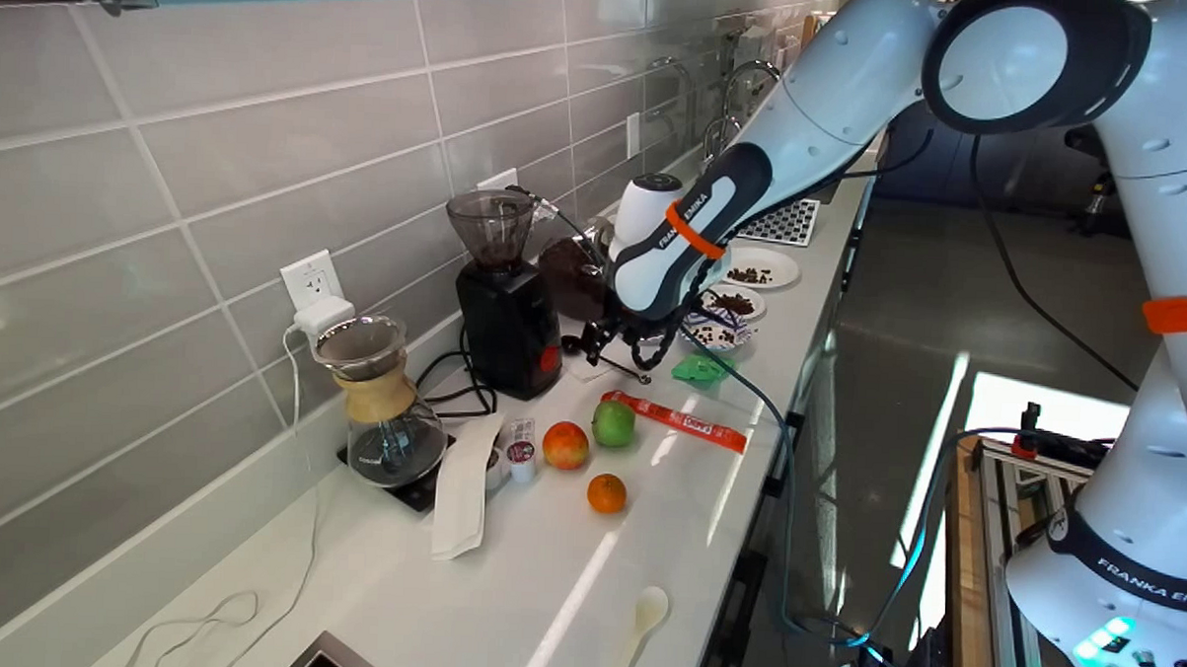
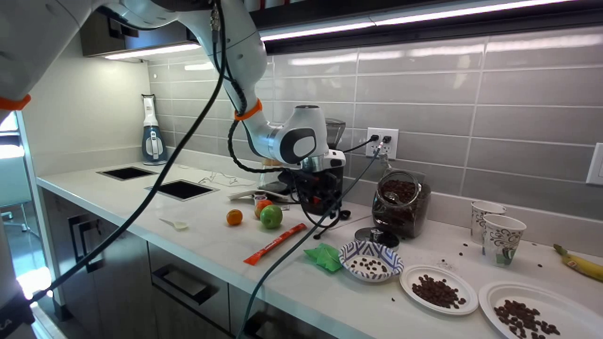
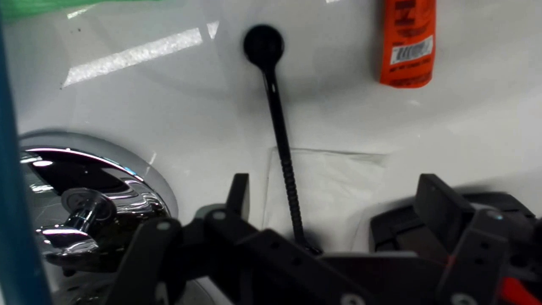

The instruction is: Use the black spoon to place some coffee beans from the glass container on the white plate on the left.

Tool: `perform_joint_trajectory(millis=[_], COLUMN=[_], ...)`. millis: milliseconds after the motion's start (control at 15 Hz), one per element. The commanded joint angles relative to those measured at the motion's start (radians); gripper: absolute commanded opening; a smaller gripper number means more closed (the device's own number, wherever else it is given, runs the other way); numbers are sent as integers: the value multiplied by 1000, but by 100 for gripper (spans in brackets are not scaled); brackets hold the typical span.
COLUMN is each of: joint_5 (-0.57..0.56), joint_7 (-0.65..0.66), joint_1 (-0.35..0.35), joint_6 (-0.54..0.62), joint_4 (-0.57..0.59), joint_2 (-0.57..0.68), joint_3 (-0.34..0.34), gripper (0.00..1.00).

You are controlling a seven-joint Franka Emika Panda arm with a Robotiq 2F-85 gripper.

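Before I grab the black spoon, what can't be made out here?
Wrist view: lower end of black spoon, behind the hand.
Wrist view: red packet, cut by top edge.
In an exterior view: rightmost white plate, cut by bottom edge.
In an exterior view: part of glass container, behind the arm.

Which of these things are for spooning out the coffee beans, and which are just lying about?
For the job: black spoon, glass container, coffee beans in it, probably the smaller white plate, tool.
Just lying about: orange, green apple, red packet, green wrapper, pale spoon, banana.
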Motion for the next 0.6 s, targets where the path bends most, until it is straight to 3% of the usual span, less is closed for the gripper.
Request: perform_joint_trajectory(millis=[0,533], joint_5=[-43,-75], joint_7=[40,85], joint_1=[43,82], joint_6=[13,4], joint_4=[50,145], joint_2=[59,147], joint_3=[-45,-85], gripper=[100,100])
